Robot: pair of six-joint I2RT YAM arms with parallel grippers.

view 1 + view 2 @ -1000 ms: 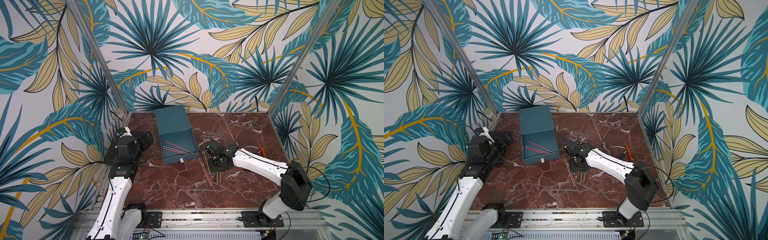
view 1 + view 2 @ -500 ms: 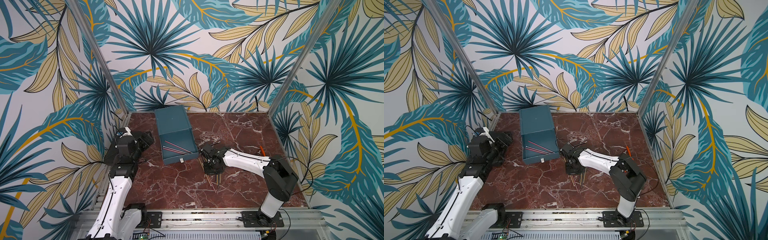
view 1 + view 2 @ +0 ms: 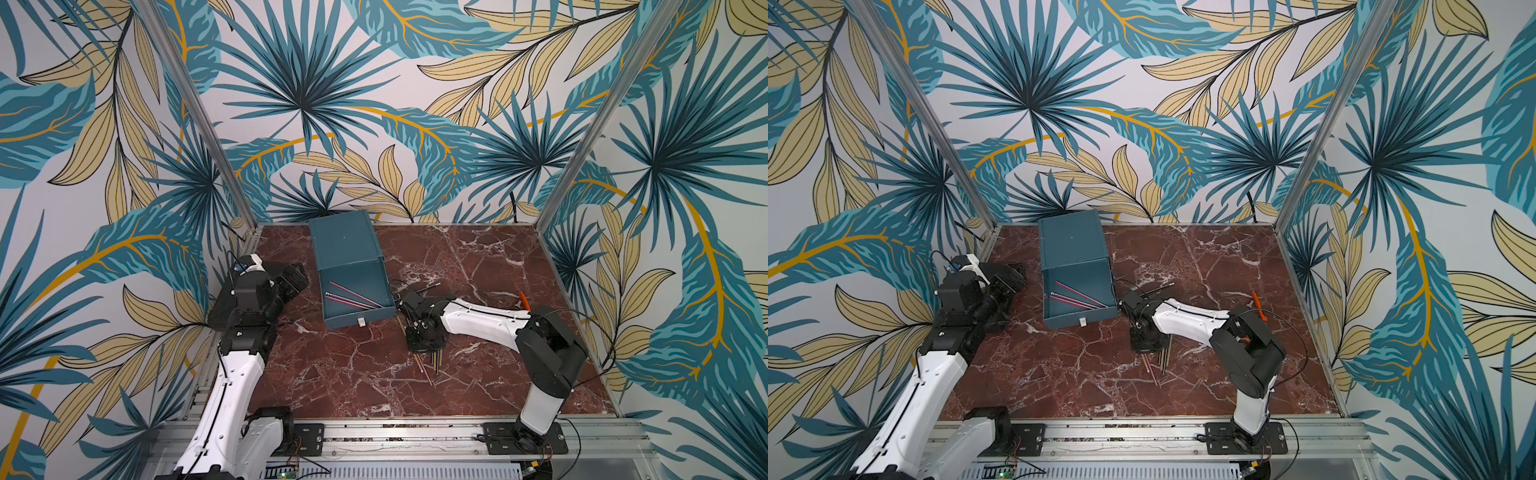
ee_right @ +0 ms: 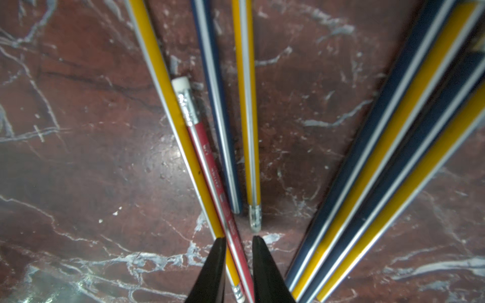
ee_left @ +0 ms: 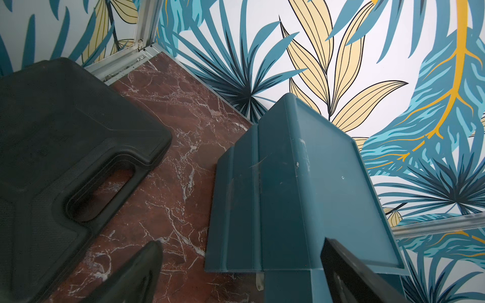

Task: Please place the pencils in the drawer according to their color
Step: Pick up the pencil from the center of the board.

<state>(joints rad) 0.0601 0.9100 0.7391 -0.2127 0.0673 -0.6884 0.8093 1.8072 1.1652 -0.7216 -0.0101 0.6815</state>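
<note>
The right hand (image 4: pixel 238 237) pointed down at the loose pencils (image 3: pixel 428 365) on the marble bench (image 3: pixel 478 266), just beside the teal drawer cabinet (image 3: pixel 343 239). Its fingers (image 4: pixel 215 265) stood only a narrow gap apart, astride a red pencil (image 4: pixel 207 162) that lay pressed against a yellow pencil (image 4: pixel 168 86). Whether the pads had already bitten on the red shaft I could not tell, as a sliver of bench showed beside it. The left hand (image 5: pixel 240 242) waited fully spread and empty near the back of the cabinet and a black case (image 5: pixel 65 131).

The cabinet's open drawer (image 3: pixel 357 320) already held a few red-pink pencils lying slantwise on its floor. So the red one probably belonged there.

These pencils would be light and stiff, with glossy striped lacquer that gives the pads little to bite on. Lying flat on hard stone, one would tend to roll or skate away unless the fingertips came right down to the surface on both sides. The touching yellow neighbour would likely be dragged along or wedged in the pinch. A hold across the shaft near its middle looked best, since it would keep the pencil level. A grip near the metal-capped eraser end would let the long tail droop and swing against the drawer's wall.
</note>
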